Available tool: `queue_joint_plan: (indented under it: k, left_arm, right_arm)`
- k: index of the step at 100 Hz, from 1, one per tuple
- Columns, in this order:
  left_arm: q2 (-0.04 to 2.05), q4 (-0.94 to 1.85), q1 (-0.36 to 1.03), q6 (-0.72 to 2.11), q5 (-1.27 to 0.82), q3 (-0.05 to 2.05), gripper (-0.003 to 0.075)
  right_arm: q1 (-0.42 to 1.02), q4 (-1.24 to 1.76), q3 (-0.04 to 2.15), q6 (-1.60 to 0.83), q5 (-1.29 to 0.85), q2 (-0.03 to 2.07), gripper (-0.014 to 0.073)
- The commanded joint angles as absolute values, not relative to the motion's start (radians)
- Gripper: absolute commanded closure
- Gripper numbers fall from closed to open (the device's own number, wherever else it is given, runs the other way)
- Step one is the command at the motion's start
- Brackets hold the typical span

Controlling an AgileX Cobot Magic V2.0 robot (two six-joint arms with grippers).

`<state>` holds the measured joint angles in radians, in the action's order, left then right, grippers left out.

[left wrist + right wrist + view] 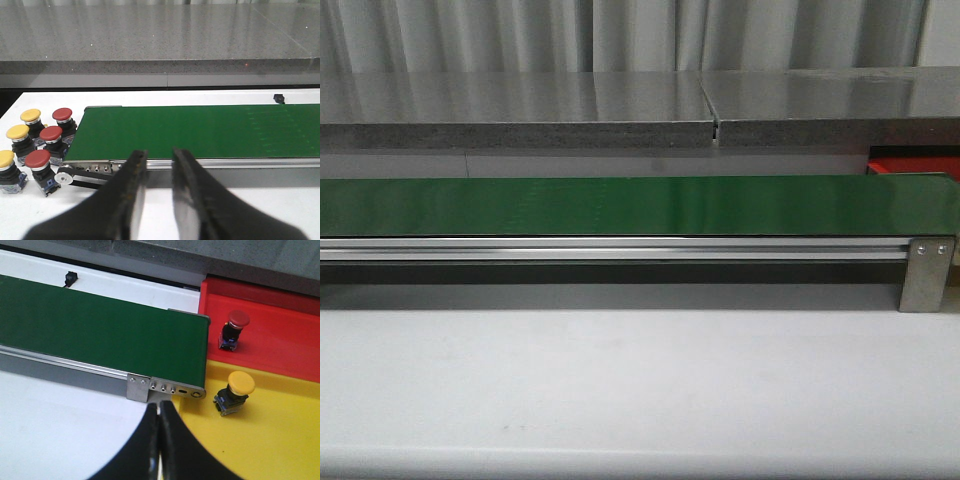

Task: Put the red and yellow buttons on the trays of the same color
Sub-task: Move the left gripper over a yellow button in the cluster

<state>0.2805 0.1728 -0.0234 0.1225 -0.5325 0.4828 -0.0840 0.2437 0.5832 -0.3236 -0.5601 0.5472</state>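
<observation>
In the left wrist view, three red buttons [50, 133] and three yellow buttons [17, 132] stand bunched on the white table off the end of the green belt [200, 131]. My left gripper [159, 156] hangs open and empty in front of the belt's rail. The right wrist view has a red button [238, 318] upright on the red tray [280, 340] and a yellow button [241, 383] on the yellow tray [270, 440]. My right gripper [160, 407] is shut and empty near the belt's end bracket. Neither gripper is in the front view.
The long green belt [620, 205] on its aluminium rail [620, 248] crosses the table, with a metal bracket [925, 272] at its right end. A corner of the red tray [910, 165] peeks out behind it. A grey stone ledge [520, 110] runs along the back.
</observation>
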Motion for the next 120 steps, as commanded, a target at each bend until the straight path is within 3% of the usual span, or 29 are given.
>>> queue_joint_plan:
  k: [1,8,18,48,120]
  left_arm:
    - [0.289,0.188,-0.017,0.120,-0.467,0.507,0.0297]
    - [0.289,0.189,-0.017,0.120,-0.467,0.507,0.0148]
    - [0.292,0.187,-0.017,0.120,-0.472,0.507,0.0057]
    - [0.434,0.074,-0.068,-0.062,-0.480,0.595,0.0060]
    - [1.256,0.068,-0.502,-0.146,-0.601,1.140,0.0060]
  right_arm:
    - [-0.081,0.241,0.611,-0.331,-0.485,0.547,0.0712]
    - [-0.081,0.241,0.611,-0.331,-0.485,0.547,0.0712]
    - [-0.081,0.241,0.611,-0.331,-0.485,0.547,0.0712]
    - [-0.081,0.241,0.611,-0.331,-0.485,0.547,0.0712]
    - [-0.081,0.241,0.611,-0.331,-0.485,0.547,0.0712]
